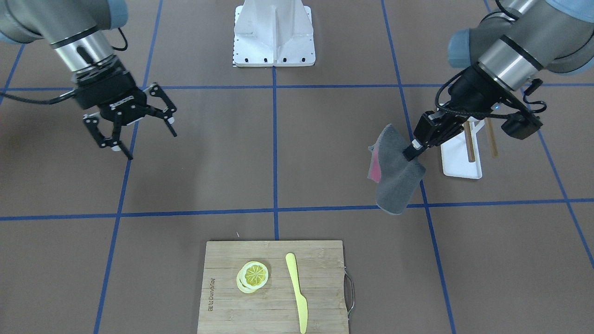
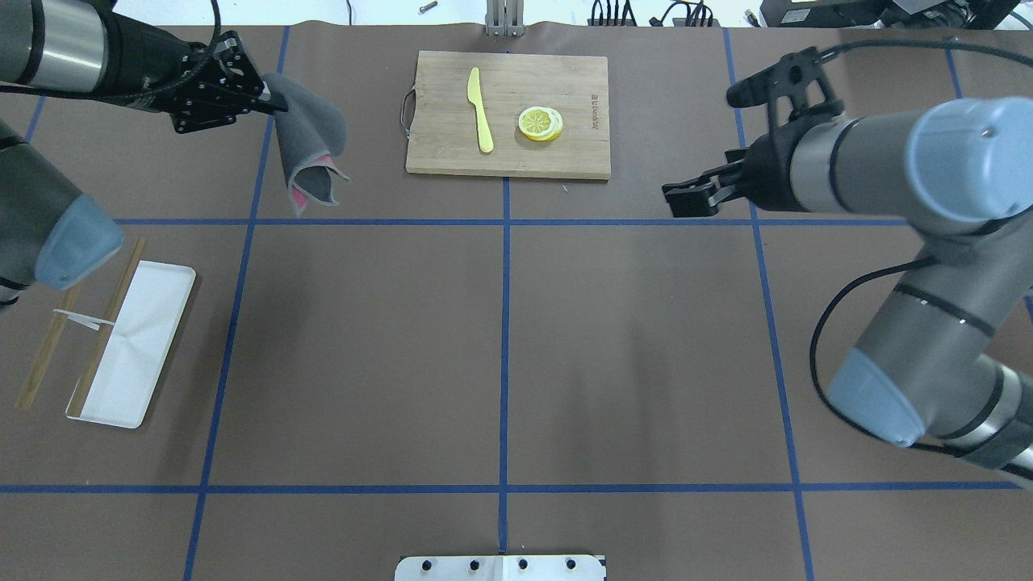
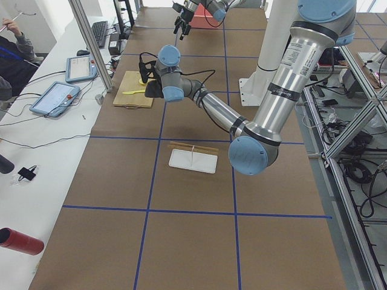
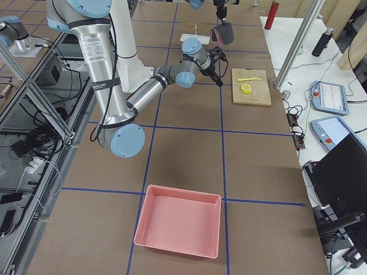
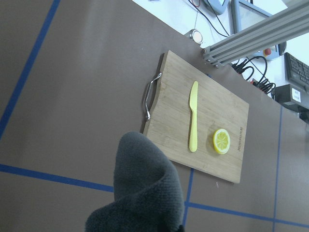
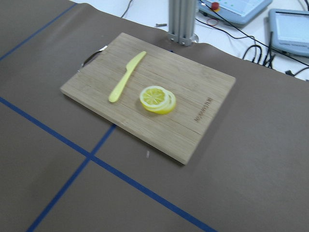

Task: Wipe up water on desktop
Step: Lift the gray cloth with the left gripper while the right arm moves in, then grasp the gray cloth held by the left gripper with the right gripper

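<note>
Though off the desktop (image 1: 209,162) — grey cloth (image 1: 397,180) in narrow left tool (image 1: 412,150), long axis downward; right tool (image 1: 151,145) wide

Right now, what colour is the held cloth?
Grey cloth, pink inside; best in the exterior front-facing view.

Lighting: bright, even, from overhead. Shadows on the desktop (image 2: 363,339) are faint and soft. My right wrist view is slightly blurred; the cloth (image 5: 145,193) nearest my left wrist camera lacks sharpness.
</note>
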